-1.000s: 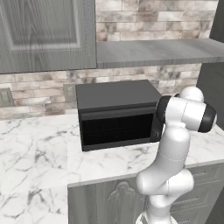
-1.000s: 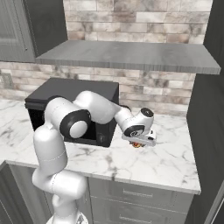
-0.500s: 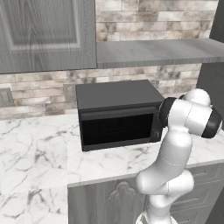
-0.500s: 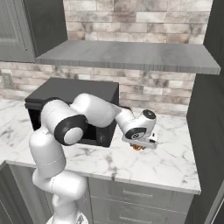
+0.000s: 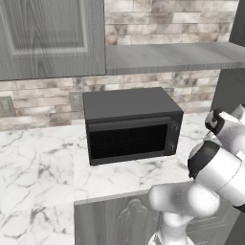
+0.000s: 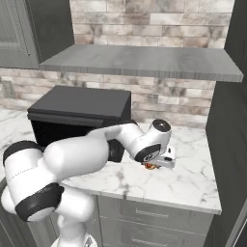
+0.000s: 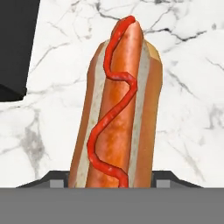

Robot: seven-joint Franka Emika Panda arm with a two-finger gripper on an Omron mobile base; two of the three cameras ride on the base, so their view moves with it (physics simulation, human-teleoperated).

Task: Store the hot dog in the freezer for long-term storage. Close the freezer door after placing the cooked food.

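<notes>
The microwave (image 6: 79,118) is sitting at the left on the marble counter (image 6: 188,181). Right of it, the gripper (image 6: 155,165) is pressing low over the counter, its jaws closing on the hot dog (image 7: 117,109) — bun and sausage are lying between them. The pickup looks under way; carrying it to the freezer (image 6: 229,120) at far right, placing it and shutting the door are all outstanding.

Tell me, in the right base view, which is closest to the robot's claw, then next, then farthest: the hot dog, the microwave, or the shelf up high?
1. The hot dog: right at the claw, on the counter.
2. The microwave: to the claw's left in this view.
3. The shelf: high above, on the brick wall.
</notes>
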